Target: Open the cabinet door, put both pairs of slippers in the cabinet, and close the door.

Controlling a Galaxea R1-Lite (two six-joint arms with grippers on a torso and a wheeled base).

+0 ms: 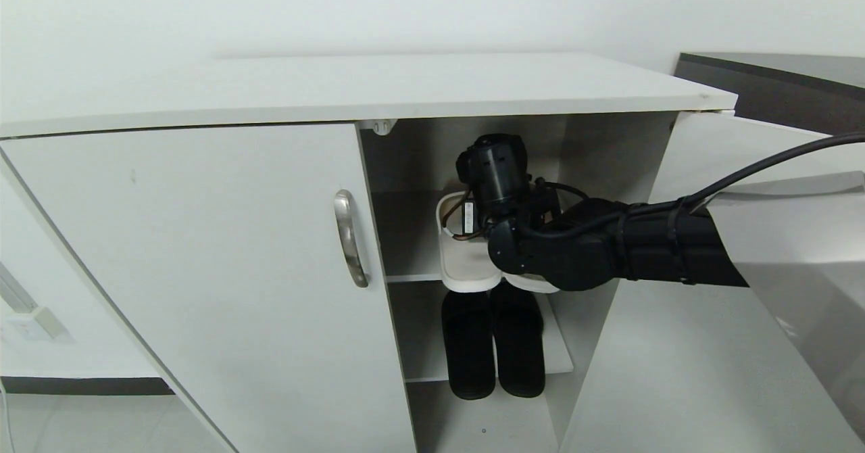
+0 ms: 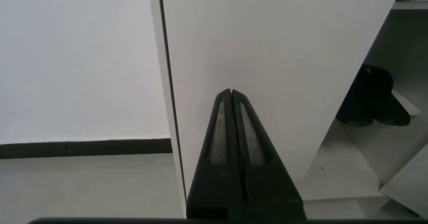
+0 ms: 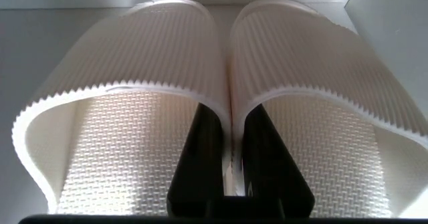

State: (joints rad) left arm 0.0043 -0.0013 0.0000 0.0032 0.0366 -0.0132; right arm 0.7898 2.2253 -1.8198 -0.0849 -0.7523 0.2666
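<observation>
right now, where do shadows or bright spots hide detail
Head view: the open white cabinet's inside is shaded, its black rubber slippers merging into dark shapes. Right wrist view: the white ribbed slippers glow brightly, the fingers gripping them dark silhouettes.

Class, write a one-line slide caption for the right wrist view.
Right gripper pinching the white slippers together by their inner edges inside the cabinet.

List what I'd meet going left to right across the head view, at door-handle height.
closed cabinet door → door handle → white slippers → open cabinet door
</observation>
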